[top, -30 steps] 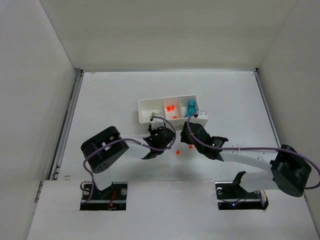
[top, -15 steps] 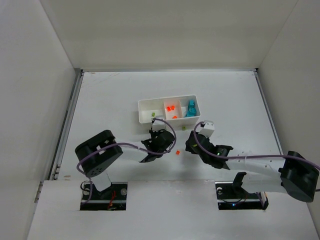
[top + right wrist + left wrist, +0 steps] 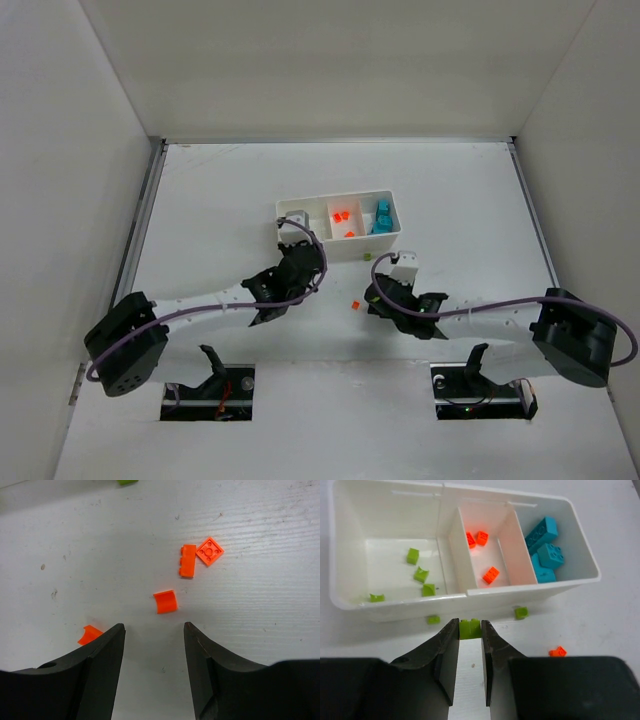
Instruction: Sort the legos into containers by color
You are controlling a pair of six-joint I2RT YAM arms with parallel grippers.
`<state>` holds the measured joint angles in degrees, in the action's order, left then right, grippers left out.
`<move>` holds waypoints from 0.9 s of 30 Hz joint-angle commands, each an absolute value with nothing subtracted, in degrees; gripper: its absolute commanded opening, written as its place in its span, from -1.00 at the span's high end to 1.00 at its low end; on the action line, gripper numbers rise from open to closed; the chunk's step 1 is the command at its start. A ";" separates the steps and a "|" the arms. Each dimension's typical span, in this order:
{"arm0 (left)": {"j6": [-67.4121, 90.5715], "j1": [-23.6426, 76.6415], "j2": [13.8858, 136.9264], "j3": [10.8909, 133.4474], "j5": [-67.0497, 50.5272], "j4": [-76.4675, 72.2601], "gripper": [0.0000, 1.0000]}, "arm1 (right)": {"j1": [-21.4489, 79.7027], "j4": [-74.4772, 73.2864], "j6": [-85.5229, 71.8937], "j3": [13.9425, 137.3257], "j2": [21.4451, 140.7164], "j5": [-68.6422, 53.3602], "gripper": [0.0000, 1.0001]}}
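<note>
The white three-part tray [image 3: 340,199] holds lime legos [image 3: 421,574] on the left, orange ones [image 3: 491,574] in the middle and teal ones [image 3: 545,550] on the right. My left gripper [image 3: 470,631] is shut on a lime green lego [image 3: 470,628], just short of the tray's near wall [image 3: 385,607]; from above, the left gripper [image 3: 303,250] overlaps the left compartment. My right gripper [image 3: 154,627] hangs open over the table, and a curved orange lego [image 3: 165,601] lies just ahead of its tips. From above, the right gripper [image 3: 368,298] sits below the tray.
Loose orange legos lie ahead of the right gripper [image 3: 188,560] [image 3: 210,551], with another [image 3: 90,634] beside its left finger. Loose green legos [image 3: 521,612] [image 3: 433,619] rest on the table against the tray's near wall. White walls enclose the table on three sides.
The left gripper has shut on a green lego and moved up to the tray. The right gripper has pulled back from the tray's right compartment to the loose orange legos.
</note>
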<state>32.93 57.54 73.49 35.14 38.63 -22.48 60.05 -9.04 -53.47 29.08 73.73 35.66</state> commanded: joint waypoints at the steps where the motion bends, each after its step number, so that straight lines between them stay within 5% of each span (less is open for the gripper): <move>1: 30.32 53.06 72.16 36.82 36.48 -20.74 0.72 | 60.34 -9.84 -54.23 30.85 75.49 37.35 -0.11; 14: 28.82 39.25 83.40 43.94 28.39 -21.62 0.70 | 59.81 -13.18 -54.84 34.63 80.77 39.72 0.01; 27: 27.86 38.19 91.06 47.37 29.79 -23.03 0.53 | 59.28 -13.97 -54.32 35.51 82.00 39.73 0.07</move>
<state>28.34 38.48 91.59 45.56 29.87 -21.39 59.66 -12.49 -53.82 34.09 81.41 39.05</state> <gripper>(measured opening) 0.213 0.473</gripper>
